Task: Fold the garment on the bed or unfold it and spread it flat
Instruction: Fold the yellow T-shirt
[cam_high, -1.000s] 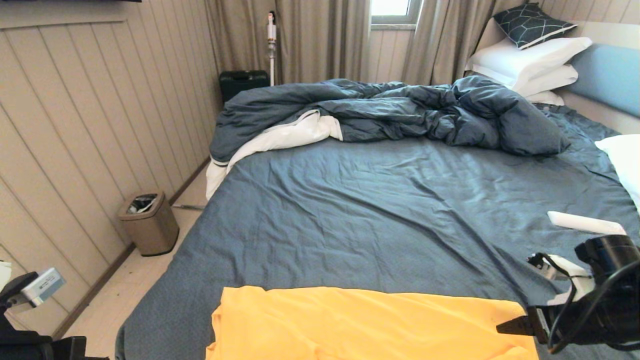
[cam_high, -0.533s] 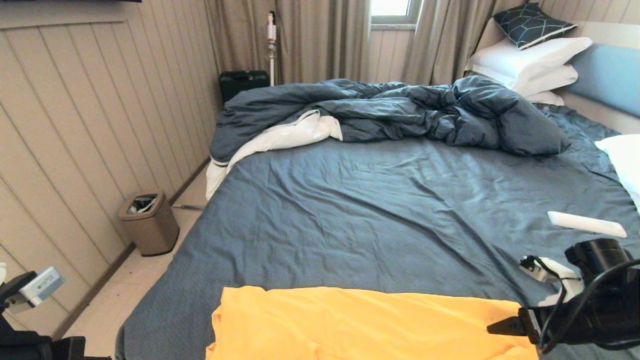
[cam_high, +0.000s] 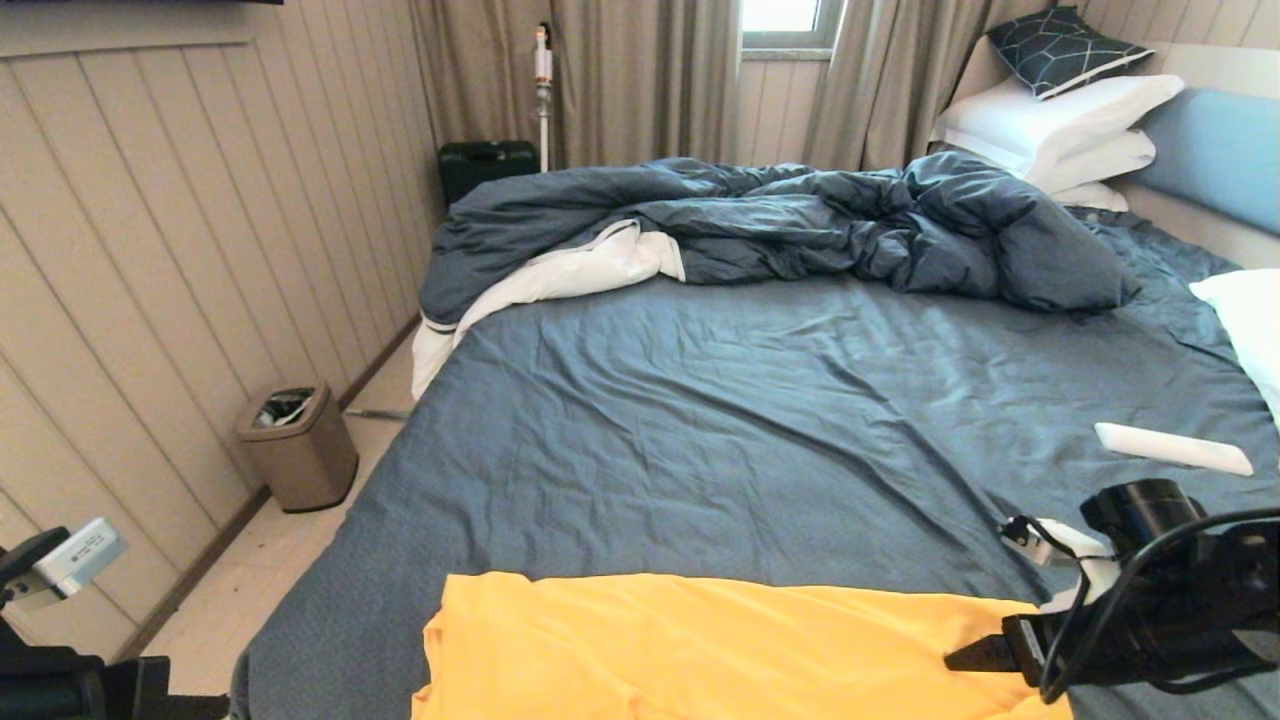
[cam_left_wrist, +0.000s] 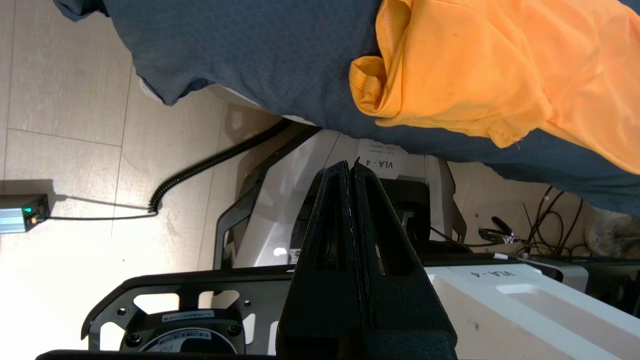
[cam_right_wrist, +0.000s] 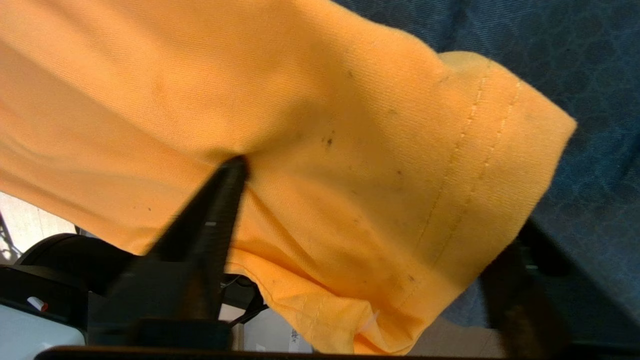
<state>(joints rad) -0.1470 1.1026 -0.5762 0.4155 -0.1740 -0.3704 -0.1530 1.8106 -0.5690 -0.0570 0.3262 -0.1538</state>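
Bed (cam_high: 700, 420) w/ yellow garment (cam_high: 700, 650) spread at near edge.

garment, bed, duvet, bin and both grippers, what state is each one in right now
garment: lying at the bed's near edge, hem corner between the right gripper's fingers
bed: sheet wrinkled, unmade
duvet: rumpled in a heap at the far side, white lining showing
bin: on the floor, open top
right gripper: open, fingers straddling the garment's hem corner
left gripper: shut, empty, off the bed beside it
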